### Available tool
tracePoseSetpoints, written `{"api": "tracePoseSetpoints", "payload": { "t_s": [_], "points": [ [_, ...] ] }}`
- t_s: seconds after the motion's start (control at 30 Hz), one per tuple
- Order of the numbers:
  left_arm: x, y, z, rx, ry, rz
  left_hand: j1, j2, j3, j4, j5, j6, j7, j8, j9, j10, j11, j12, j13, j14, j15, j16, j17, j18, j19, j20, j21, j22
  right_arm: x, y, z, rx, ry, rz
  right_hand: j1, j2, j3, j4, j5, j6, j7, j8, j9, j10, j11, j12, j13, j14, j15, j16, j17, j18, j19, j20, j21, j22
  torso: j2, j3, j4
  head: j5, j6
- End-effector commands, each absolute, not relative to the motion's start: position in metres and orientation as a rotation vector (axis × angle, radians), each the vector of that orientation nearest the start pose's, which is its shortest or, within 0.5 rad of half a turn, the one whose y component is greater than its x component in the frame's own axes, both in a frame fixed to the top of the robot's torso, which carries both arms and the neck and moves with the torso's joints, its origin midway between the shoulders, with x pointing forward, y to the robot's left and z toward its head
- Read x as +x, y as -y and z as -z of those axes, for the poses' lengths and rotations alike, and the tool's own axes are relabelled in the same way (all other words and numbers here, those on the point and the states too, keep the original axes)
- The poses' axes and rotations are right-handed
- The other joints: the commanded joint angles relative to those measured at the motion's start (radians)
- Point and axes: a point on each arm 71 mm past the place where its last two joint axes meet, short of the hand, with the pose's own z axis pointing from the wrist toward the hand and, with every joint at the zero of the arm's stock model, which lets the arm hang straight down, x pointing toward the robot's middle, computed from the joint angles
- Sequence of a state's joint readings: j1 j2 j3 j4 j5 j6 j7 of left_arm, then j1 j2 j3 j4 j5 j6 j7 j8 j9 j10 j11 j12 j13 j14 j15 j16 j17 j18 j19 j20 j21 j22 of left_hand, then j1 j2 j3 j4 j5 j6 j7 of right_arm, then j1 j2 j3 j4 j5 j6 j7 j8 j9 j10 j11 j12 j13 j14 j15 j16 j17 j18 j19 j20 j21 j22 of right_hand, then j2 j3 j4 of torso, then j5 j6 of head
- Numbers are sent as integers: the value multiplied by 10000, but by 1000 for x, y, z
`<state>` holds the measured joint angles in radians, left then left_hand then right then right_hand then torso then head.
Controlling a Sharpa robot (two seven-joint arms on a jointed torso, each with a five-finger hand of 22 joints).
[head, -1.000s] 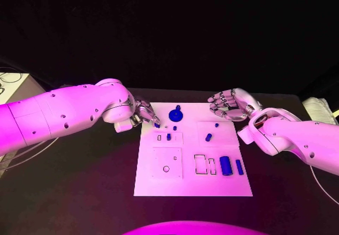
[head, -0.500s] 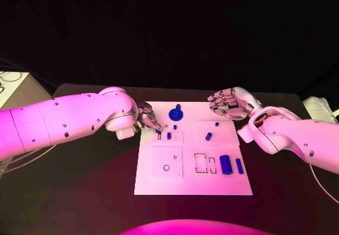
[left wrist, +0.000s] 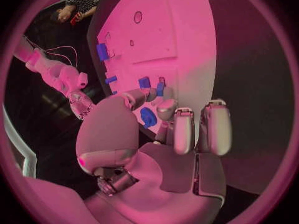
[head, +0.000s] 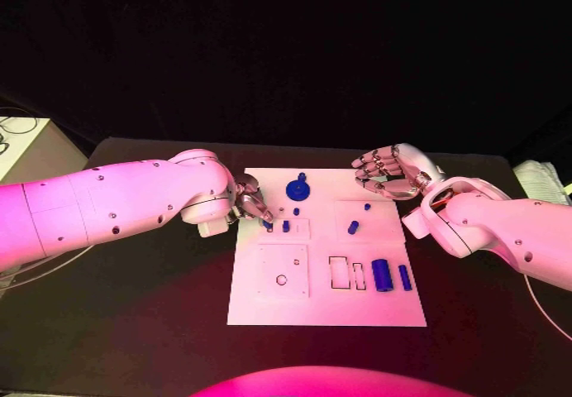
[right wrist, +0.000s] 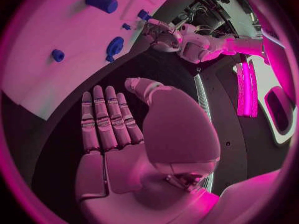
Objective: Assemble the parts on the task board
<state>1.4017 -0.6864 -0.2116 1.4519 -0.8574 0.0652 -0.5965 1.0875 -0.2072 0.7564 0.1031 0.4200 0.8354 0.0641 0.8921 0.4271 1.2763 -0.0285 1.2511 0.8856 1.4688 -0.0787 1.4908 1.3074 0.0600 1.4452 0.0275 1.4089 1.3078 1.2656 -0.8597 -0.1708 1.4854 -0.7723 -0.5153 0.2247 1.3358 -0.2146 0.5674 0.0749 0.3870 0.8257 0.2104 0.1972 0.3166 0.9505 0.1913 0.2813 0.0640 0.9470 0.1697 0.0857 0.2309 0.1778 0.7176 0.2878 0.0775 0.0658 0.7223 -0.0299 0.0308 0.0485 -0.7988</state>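
The left hand (head: pixel 248 201) is down at the far left part of the task board (head: pixel 324 310), fingers bunched over a small blue part (head: pixel 269 224) just by a small rectangular slot. From the head view the fingertips look right on that piece, and the left wrist view shows a blue part (left wrist: pixel 148 117) tucked between the thumb and fingers (left wrist: pixel 184 129), so it seems pinched, though the fingers hide the contact itself.

Over on the other side, the right hand (head: pixel 388 172) hovers at the board's far right corner. It holds nothing; in the right wrist view its fingers (right wrist: pixel 106 117) lie straight and side by side, thumb out to the side, palm bare.

On the board, the round blue part with a knob (head: pixel 297 193) sits near the far edge, between the two hands. A second small blue piece (head: pixel 286 225) stands just beside the one under the left fingers. Toward the right there is a tiny blue dot (head: pixel 367 207) and a short slanted blue peg (head: pixel 353 227). Nearer the robot, a fat blue cylinder (head: pixel 382 275) lies just beside a slimmer blue bar (head: pixel 404 278), both to the right of two narrow rectangular slots (head: pixel 347 274). A square recess with a round hole (head: pixel 283 273) sits on the board's left half.
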Motion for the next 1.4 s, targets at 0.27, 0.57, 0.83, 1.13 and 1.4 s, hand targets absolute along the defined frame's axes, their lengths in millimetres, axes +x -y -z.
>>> {"api": "tracePoseSetpoints", "payload": {
  "t_s": [0.27,0.57,0.83,1.13,1.4],
  "points": [
    [497,-166,197,-2246,-23677,3782,18,95,1392,-1404,118,277,-196,55,1346,73,-11,68,25,658,-69,44,1225,-100,57,-1,64,1183,488,226,187,3503,-15397,-10250,-156,-3,51,-10,-3,82,456,-13,-16,45,51,-67,-11,53,26,31,-13,11,-93,16,-61,-12,0,2,0,-2,-50],
    [495,-165,198,-1989,-23977,3744,8,93,1396,-1409,146,284,-198,53,1349,78,-13,67,30,659,-71,46,1229,-100,58,-3,65,1184,489,226,187,3501,-15398,-10250,-156,-3,51,-10,-3,82,456,-13,-16,45,51,-67,-11,53,26,31,-13,11,-93,16,-61,-12,5,-1,-2,23,-76],
    [494,-163,199,-1876,-24186,3818,2,92,1397,-1412,156,286,-198,51,1351,82,-14,68,36,665,-72,58,1251,-102,61,-4,71,1190,489,226,187,3499,-15396,-10251,-156,-3,51,-10,-3,82,456,-13,-16,45,51,-67,-11,53,26,31,-13,11,-93,16,-61,-12,0,1,3,27,-99],
    [493,-161,200,-1818,-24321,3855,2,91,1397,-1413,157,286,-198,51,1351,81,-15,67,33,665,-72,59,1252,-100,56,-4,64,1184,489,225,187,3493,-15396,-10260,-180,-11,53,-12,3,84,455,-14,-17,49,51,-74,-10,52,26,30,-18,11,-113,16,-74,-16,-2,4,-5,50,-111],
    [495,-160,200,-1778,-24375,3811,-5,87,1397,-1419,171,290,-199,49,1354,85,-16,66,36,667,-72,64,1261,-99,54,-6,63,1183,488,226,187,3495,-15394,-10262,-180,-11,53,-12,3,84,455,-14,-17,49,51,-74,-10,52,26,30,-18,11,-113,16,-74,-16,7,3,-4,29,-138]
  ]
}}
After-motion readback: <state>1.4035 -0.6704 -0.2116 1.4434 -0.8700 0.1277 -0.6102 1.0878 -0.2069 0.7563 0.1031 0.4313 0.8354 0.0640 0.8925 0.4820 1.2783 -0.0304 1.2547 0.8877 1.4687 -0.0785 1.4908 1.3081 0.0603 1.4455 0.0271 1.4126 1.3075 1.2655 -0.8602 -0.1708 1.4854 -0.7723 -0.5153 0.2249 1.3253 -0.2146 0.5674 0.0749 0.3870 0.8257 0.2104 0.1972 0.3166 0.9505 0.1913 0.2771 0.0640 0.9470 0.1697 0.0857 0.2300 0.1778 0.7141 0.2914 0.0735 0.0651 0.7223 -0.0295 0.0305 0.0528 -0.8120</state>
